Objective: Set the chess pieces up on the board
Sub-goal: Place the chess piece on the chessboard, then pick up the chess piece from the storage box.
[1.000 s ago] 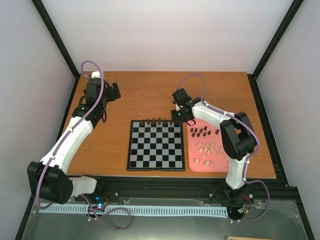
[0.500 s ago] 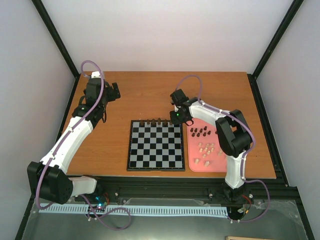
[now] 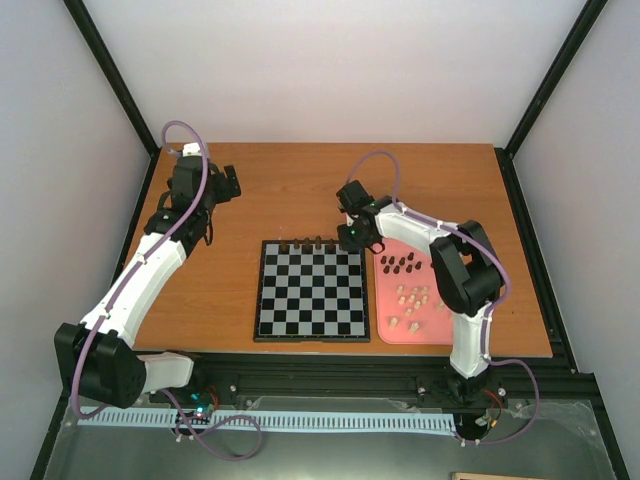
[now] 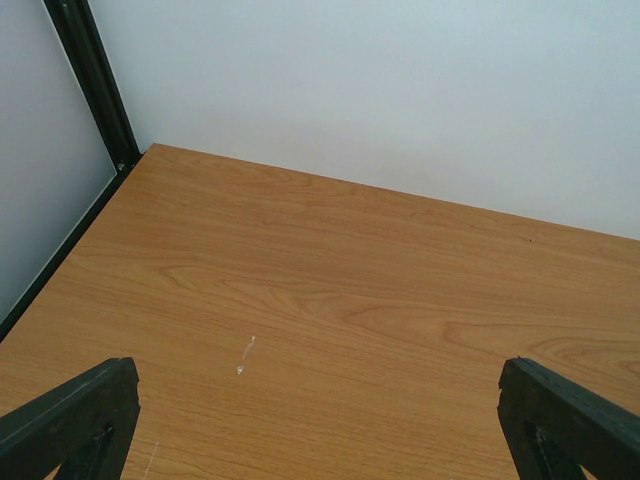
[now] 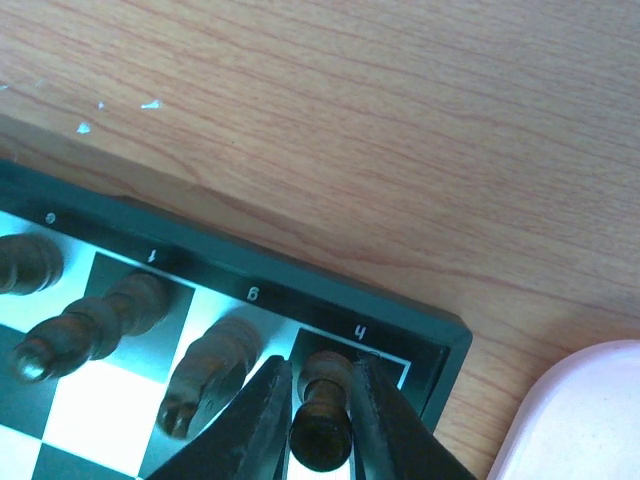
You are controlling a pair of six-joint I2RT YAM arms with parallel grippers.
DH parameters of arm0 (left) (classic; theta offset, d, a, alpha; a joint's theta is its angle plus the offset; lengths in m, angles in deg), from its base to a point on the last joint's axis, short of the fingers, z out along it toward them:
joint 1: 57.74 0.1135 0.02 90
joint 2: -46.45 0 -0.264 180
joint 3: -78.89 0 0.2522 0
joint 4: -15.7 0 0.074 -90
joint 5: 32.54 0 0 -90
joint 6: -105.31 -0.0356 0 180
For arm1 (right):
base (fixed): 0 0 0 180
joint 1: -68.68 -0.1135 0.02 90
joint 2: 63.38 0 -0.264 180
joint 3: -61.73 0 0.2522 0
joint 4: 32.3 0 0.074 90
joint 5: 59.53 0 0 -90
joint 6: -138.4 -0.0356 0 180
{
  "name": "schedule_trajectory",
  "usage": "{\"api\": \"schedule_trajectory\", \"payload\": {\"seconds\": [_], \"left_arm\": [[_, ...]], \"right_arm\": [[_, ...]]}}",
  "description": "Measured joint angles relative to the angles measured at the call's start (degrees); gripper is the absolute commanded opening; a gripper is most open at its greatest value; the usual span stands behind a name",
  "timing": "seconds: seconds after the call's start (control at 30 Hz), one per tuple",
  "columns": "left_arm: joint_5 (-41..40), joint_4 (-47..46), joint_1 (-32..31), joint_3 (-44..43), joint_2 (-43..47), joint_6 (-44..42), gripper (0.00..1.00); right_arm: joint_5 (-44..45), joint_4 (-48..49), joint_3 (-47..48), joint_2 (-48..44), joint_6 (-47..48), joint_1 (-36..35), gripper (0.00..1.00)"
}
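The black-and-silver board [image 3: 290, 292] lies mid-table. Several dark pieces [image 3: 300, 243] stand along its far row. My right gripper [image 3: 354, 240] is at the board's far right corner. In the right wrist view it [image 5: 322, 405] is opening around a dark chess piece [image 5: 322, 425] that stands on the corner square marked 4. Other dark pieces [image 5: 205, 380] stand on the squares to its left. The board's black border [image 5: 300, 285] shows there too. My left gripper [image 3: 228, 185] is open and empty over bare table at the far left; it also shows in the left wrist view [image 4: 320, 440].
A pink tray [image 3: 382, 330] lies right of the board, with dark pieces [image 3: 400, 265] at its far end and beige pieces [image 3: 415, 298] nearer. Its corner shows in the right wrist view [image 5: 585, 420]. Black frame posts and white walls ring the table.
My right gripper has shifted a little to the left over the board's far right corner, with the dark piece between its fingers. The left arm has not moved.
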Motion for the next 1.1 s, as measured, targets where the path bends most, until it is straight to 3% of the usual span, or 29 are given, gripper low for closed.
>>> {"api": "schedule_trajectory", "payload": {"seconds": [0.57, 0.63, 0.7, 0.77, 1.1], "left_arm": [[0.0, 0.0, 0.0, 0.0, 0.0, 0.0, 1.00], [0.0, 0.0, 0.0, 0.0, 0.0, 0.0, 1.00], [0.0, 0.0, 0.0, 0.0, 0.0, 0.0, 1.00], [0.0, 0.0, 0.0, 0.0, 0.0, 0.0, 1.00], [0.1, 0.0, 0.0, 0.0, 0.0, 0.0, 1.00]], "right_arm": [[3.5, -1.7, -0.3, -6.1, 0.1, -0.8, 0.23], [5.1, -2.0, -0.4, -6.3, 0.0, -0.9, 0.29], [8.0, -2.3, -1.4, -7.3, -0.5, -1.0, 0.42], [11.5, -2.4, -4.0, -9.7, -0.8, -1.0, 0.46], [18.7, -3.7, -18.5, -26.7, -2.9, 6.8, 0.49]]}}
